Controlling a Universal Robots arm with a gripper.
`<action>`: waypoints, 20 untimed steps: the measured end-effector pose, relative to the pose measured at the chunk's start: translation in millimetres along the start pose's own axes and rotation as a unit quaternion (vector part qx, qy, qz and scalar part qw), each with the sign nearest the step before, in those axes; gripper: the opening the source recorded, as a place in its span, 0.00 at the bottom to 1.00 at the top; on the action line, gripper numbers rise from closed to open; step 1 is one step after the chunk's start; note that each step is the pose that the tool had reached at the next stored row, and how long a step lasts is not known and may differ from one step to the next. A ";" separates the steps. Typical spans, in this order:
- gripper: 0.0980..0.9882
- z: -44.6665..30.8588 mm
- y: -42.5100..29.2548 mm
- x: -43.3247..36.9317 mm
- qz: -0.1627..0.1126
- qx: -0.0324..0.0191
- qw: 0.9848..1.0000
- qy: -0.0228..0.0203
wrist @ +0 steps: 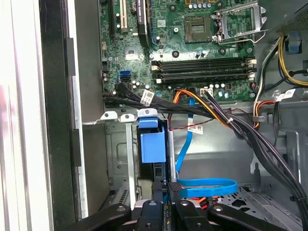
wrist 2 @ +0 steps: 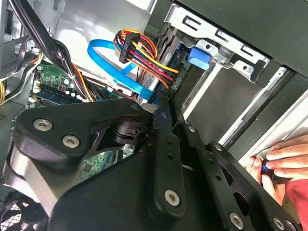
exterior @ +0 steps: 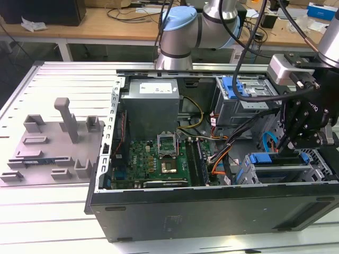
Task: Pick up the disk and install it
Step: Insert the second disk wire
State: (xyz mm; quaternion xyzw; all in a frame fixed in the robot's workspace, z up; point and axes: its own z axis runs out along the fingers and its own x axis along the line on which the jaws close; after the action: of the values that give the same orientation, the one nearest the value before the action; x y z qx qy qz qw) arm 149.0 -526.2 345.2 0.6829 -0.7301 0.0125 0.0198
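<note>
The gripper (exterior: 290,150), at the right of the exterior view, reached down into the open computer case (exterior: 212,209). Its fingers looked almost closed, with nothing between them, above the disk (wrist: 153,147) standing on edge in the lower drive cage (exterior: 275,172). The first wrist view showed the disk's blue carrier. The second wrist view showed a person's hand (wrist 2: 281,161) at its right edge.

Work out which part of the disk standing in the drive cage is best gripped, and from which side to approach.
The disk stands on edge in the drive cage, whose metal walls close off its other sides. So the best hold is probably its exposed, blue-framed narrow edge, pinched across the two flat faces, coming straight in from the case's open side.
</note>
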 end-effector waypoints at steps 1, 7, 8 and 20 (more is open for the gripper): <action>0.07 0.5 -0.1 0.0 0.000 0.000 1.000 0.000; 0.07 3.6 -0.5 -0.2 0.000 0.000 1.000 0.000; 0.07 4.3 -0.5 -0.2 0.000 0.000 1.000 0.000; 0.22 -7.5 -0.5 0.8 0.000 0.000 1.000 0.000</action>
State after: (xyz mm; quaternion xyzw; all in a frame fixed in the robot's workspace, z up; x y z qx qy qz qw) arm 149.5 -526.7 352.7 0.6829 -0.7301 0.0125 0.0198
